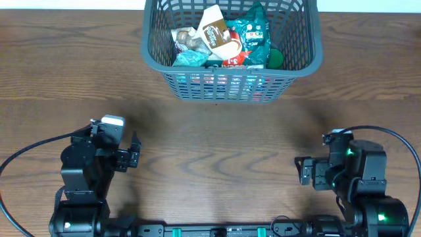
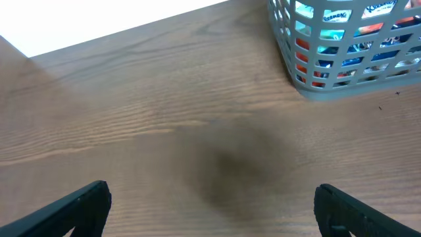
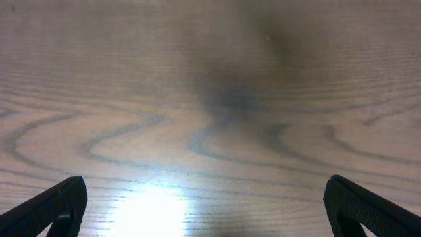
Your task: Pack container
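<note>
1. Ahead and right of the left gripper, white lettering on blue packets behind the container lattice is too blurred to read.
2. Seen from overhead, print on the brown-and-white packet is too small to read.

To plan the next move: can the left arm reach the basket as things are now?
Probably yes: the left gripper is open, and nothing stands on the table between it and the basket.

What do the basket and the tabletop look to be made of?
The basket: likely moulded plastic, matte grey; thin, even lattice slots and a rounded rim. The tabletop: wood or wood-look laminate, brown, slightly glossy; grain lines show and the right wrist view catches a glare patch.
</note>
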